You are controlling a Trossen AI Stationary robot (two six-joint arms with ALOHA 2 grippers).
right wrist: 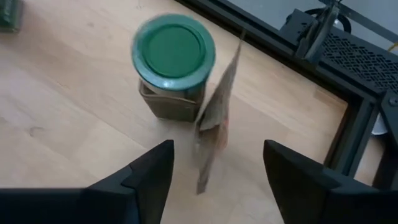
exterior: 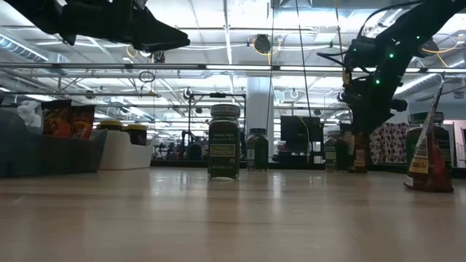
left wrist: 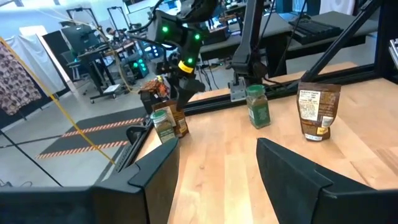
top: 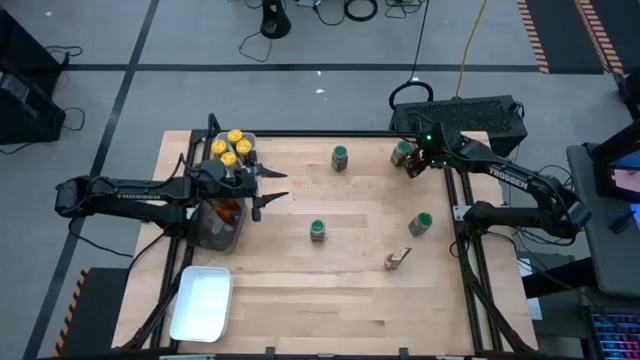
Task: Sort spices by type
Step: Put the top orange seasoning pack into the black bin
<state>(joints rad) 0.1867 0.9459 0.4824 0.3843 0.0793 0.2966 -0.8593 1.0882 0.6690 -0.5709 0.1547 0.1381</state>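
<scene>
Several green-lidded jars stand on the wooden table: one (top: 340,157) far, one (top: 318,229) in the middle, one (top: 420,222) to the right. A fourth jar (right wrist: 173,50) stands near the far right corner with an orange-brown packet (right wrist: 214,118) upright on its edge beside it. My right gripper (right wrist: 217,177) hovers open over this packet, one finger on either side, not touching. Another packet (top: 397,259) stands toward the near right. Yellow-lidded jars (top: 232,148) sit in a white tray. My left gripper (top: 272,186) is open in the air beside the trays.
A dark grey tray (top: 212,232) on the left holds orange packets (top: 229,210). A white tray (top: 203,300) lies at the near left corner. A black box (top: 480,115) and the frame rail (right wrist: 348,106) stand just past the far right edge. Bare wood lies around the middle jar.
</scene>
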